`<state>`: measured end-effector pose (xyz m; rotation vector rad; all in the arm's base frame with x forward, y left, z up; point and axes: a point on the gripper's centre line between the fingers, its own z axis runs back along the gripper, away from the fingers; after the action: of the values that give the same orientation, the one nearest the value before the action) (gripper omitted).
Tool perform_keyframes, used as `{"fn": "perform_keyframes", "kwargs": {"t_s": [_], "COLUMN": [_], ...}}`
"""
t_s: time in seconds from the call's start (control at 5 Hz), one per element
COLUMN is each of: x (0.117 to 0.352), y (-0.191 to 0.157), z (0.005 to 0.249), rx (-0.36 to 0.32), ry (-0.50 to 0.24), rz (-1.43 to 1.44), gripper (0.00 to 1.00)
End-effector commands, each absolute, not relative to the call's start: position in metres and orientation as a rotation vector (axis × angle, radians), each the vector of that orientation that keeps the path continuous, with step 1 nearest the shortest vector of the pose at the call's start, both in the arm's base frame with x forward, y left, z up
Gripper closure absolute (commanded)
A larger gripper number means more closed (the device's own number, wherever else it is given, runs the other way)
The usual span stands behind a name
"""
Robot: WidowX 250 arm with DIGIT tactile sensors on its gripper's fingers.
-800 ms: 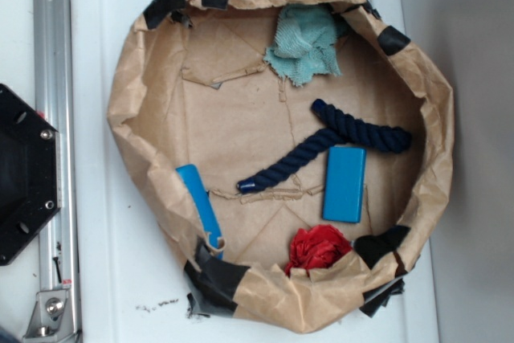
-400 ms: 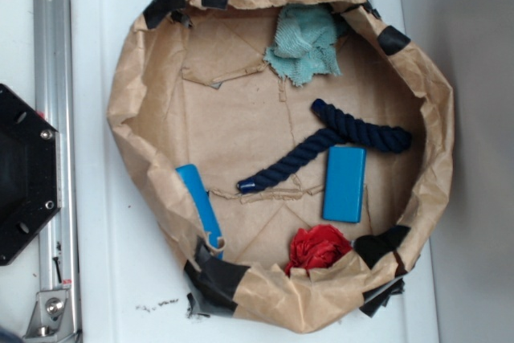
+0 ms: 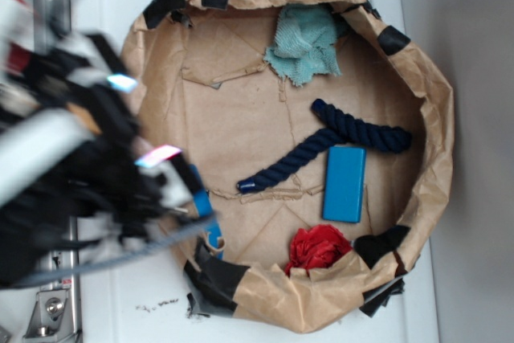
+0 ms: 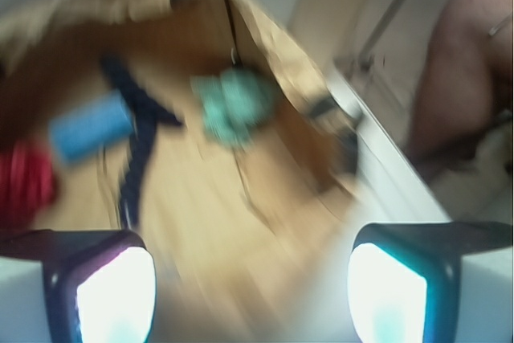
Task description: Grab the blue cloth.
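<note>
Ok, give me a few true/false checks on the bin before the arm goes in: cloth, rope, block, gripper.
1. The blue cloth lies against the paper bin's far rim. True.
2. The gripper holds the cloth. False: its jaws are open and empty, away from the cloth.
3. The navy rope lies on top of the cloth. False: they lie apart.
4. The blue block lies beside the rope. True.
5. The red wad touches the cloth. False: it sits at the opposite rim.

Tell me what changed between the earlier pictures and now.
The robot arm has swung into view from the left, blurred by motion, over the paper tray's left rim. Its gripper is open and holds nothing. The blue cloth, rope, blue block and red cloth lie where they were.
</note>
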<state>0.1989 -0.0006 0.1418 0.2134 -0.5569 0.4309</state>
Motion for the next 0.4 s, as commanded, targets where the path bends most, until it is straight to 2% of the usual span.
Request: {"fn": "perform_keyframes", "kwargs": {"t_s": [0.0, 0.2], "x": [0.279, 0.29], "y": [0.029, 0.048], "z": [0.102, 0.084], "rx": [0.15, 0.142], "ry": [-0.596, -0.545], "rz": [0.671, 0.728], "gripper": [0.0, 0.0]}}
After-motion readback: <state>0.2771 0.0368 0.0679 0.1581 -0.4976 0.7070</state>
